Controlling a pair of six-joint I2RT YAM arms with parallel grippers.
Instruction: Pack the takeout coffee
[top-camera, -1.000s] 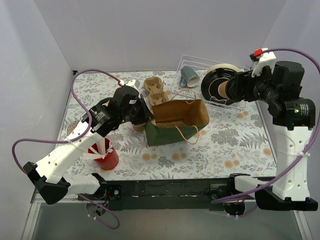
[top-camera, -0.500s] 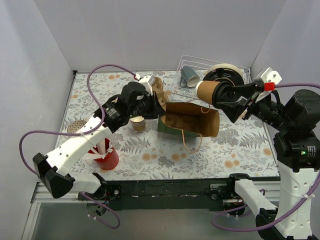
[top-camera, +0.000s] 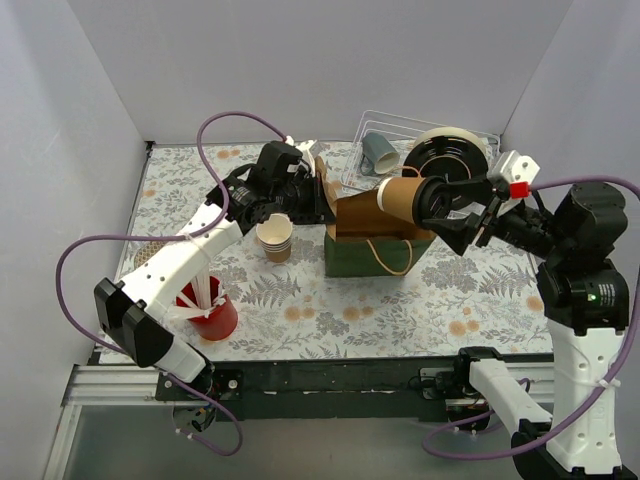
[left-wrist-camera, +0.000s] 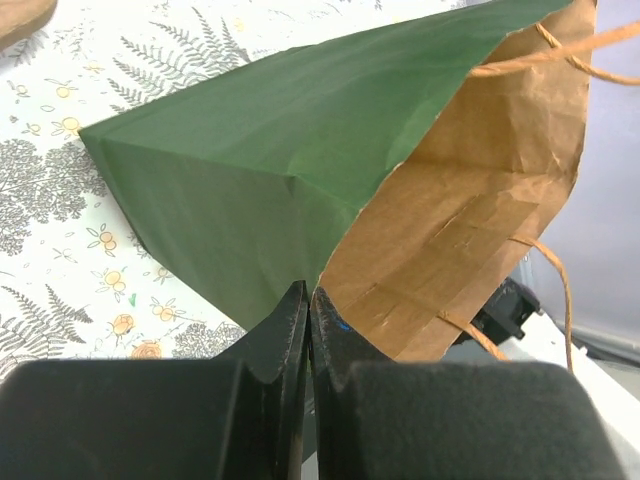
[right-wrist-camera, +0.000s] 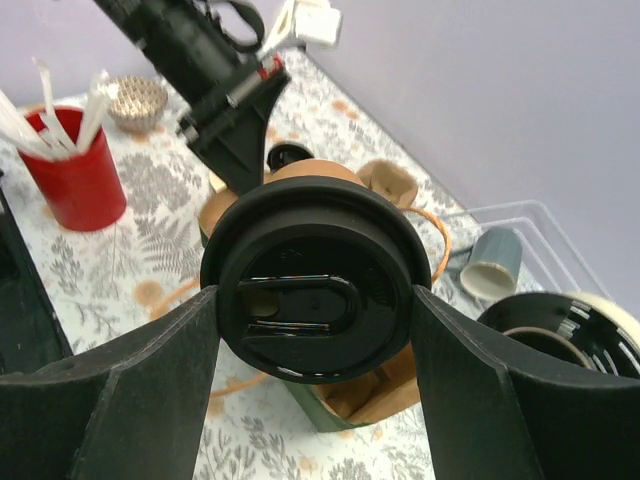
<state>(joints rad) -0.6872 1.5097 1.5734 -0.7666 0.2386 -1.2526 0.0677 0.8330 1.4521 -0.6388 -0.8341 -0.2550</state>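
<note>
Walls close in tabletop (top-camera: 480, 300) on left, back and right; bare patterned surface in front of bag and at right front. Bag (top-camera: 365, 255), green outside and brown inside, stands mid-tabletop with mouth open; contents not visible. Left fingers (left-wrist-camera: 308, 312) pinched tight on bag's left rim. Right fingers (top-camera: 428, 203) spread wide, gripping lidded paper cup (top-camera: 398, 198) on its side just above bag mouth. Stack of open paper cups (top-camera: 275, 238) upright just left of bag, under left arm. Red cup (top-camera: 215, 318) of white sticks front left. Clear tray (top-camera: 420, 122) at back right holds mug (top-camera: 378, 150) and round black thing (top-camera: 447, 155).
</note>
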